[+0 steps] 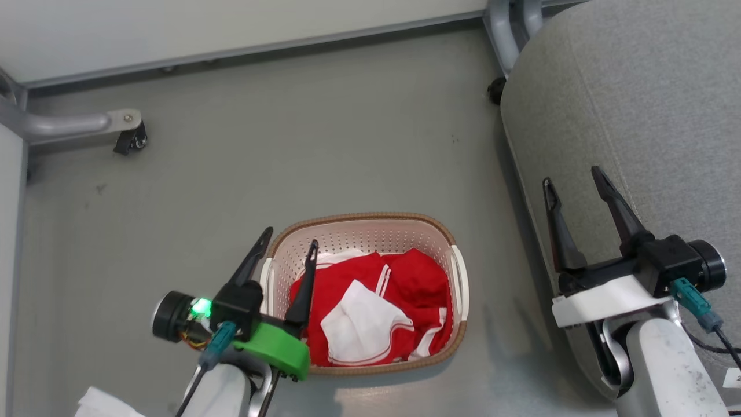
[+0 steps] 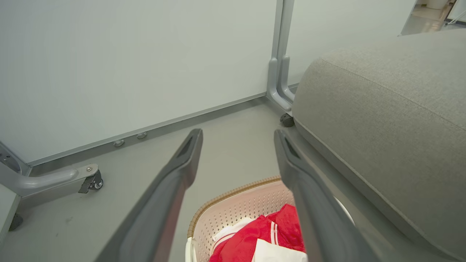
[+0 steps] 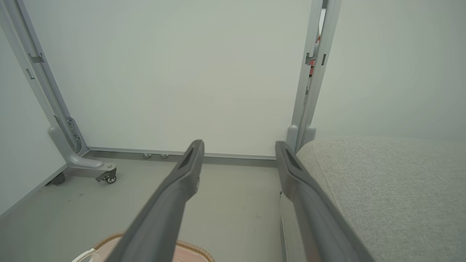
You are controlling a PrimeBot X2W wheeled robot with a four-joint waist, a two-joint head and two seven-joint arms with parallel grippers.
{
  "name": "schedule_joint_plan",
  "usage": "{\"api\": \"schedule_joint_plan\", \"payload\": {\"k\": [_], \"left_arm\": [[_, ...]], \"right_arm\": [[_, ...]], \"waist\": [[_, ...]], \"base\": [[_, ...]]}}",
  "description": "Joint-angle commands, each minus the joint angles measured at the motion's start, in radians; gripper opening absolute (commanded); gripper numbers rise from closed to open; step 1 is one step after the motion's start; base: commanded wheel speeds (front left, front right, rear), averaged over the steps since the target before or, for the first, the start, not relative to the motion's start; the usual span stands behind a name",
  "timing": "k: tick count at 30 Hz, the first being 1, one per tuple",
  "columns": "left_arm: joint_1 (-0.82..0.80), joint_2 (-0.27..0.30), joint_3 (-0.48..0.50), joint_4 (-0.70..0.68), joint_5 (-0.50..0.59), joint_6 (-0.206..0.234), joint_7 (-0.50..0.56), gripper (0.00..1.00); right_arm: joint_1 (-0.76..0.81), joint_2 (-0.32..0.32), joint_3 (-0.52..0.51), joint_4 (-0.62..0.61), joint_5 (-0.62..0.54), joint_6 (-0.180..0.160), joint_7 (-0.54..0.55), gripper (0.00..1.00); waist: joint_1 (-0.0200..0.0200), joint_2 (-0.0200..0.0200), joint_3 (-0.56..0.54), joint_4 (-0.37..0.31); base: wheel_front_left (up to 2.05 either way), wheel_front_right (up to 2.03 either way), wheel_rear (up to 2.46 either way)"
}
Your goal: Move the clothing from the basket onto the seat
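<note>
At the far left of the head view, a grey metal leg [image 1: 75,124] ending in a caster [image 1: 132,141] is seen on the grey floor [image 1: 289,145], below a pale wall panel [image 1: 173,29]. A white object [image 1: 104,405] is cut off by the lower-left corner and cannot be identified.

The left hand [image 1: 292,236] is held over the left end of the basket [image 1: 359,218]. Its fingers are spread apart and nothing is gripped between them. One finger is seen outside the left rim, the other across the inside, by the left edge of the clothing [image 1: 405,284]. In the left wrist view the fingers are pointed toward the wall and the basket is seen low between them. Contact with the fabric cannot be made out.

The basket is set on the floor, its brown rim and perforated cream wall exposed at the far side. The clothing is piled inside it as a red heap with a white panel and white stripes on top. The near and right parts of the basket are covered by it.

A strip of floor is left between the basket and the seat [image 1: 637,116], which is seen at the right as a broad light-grey cushion with a rounded edge. None of the clothing is laid on it.

The right hand [image 1: 570,176] is held over the seat's left edge, with its fingers parted and nothing grasped. In the right wrist view the seat is seen beneath the right finger.
</note>
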Motion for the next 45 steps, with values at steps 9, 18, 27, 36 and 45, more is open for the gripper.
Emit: {"api": "schedule_joint_plan", "payload": {"k": [9, 18, 27, 36, 45], "left_arm": [[-0.264, 0.09, -0.305, 0.18, 0.004, -0.003, 0.0, 1.0], [-0.525, 0.156, -0.557, 0.365, 0.04, -0.003, 0.0, 1.0], [-0.731, 0.189, -0.82, 0.545, 0.047, -0.003, 0.0, 1.0], [-0.87, 0.173, -0.946, 0.665, 0.021, -0.004, 0.0, 1.0], [-0.952, 0.147, -0.941, 0.74, 0.008, 0.009, 0.0, 1.0]], "right_arm": [[-0.105, -0.005, -0.018, -0.045, -0.02, 0.0, -0.002, 1.0], [-0.194, -0.004, -0.01, -0.102, -0.011, 0.0, -0.002, 1.0], [-0.274, -0.004, -0.002, -0.16, 0.008, 0.0, -0.002, 1.0], [-0.315, -0.004, 0.022, -0.201, 0.009, 0.0, -0.002, 1.0], [-0.332, -0.004, 0.049, -0.225, 0.012, 0.0, -0.002, 1.0]], "waist": [[-0.0001, 0.0, 0.303, -0.025], [-0.0001, 0.0, 0.513, -0.078], [-0.0001, 0.0, 0.68, -0.113], [-0.0001, 0.0, 0.8, -0.121], [-0.0001, 0.0, 0.885, -0.125]], "base": [[0.0, 0.0, 0.0], [0.0, 0.0, 0.0], [0.0, 0.0, 0.0], [0.0, 0.0, 0.0], [0.0, 0.0, 0.0]]}}
